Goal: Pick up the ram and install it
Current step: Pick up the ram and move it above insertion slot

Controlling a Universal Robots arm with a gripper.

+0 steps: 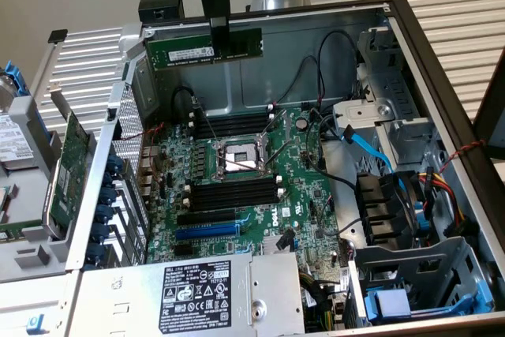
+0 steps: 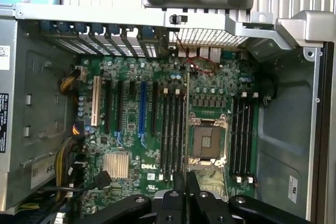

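Off at the exterior view's left, a green expansion card point(image 1: 69, 165) with a metal bracket stood on edge in a grey holder outside the open computer case point(image 1: 300, 61). A little further right, up by the case's far wall, the gripper point(image 1: 219, 43) hung with its black fingers point(image 1: 218, 21) pinched almost together on the ram point(image 1: 177, 49). They clamped it by its upper edge, just right of the stick's middle. The ram was held level with its long side running across and its white label facing the camera. It was well above the motherboard point(image 1: 260, 211) and touched no slot.

Beneath it lay two banks of black memory slots point(image 1: 233, 125), one on either side of the bare processor socket point(image 1: 238, 155). Further right, a blue cable point(image 1: 367, 147) ran down toward the drive bays.

Through the wrist view, the fingertips met on the ram, which was seen edge-on as a thin line. It hung over the board between the socket and one bank of slots.
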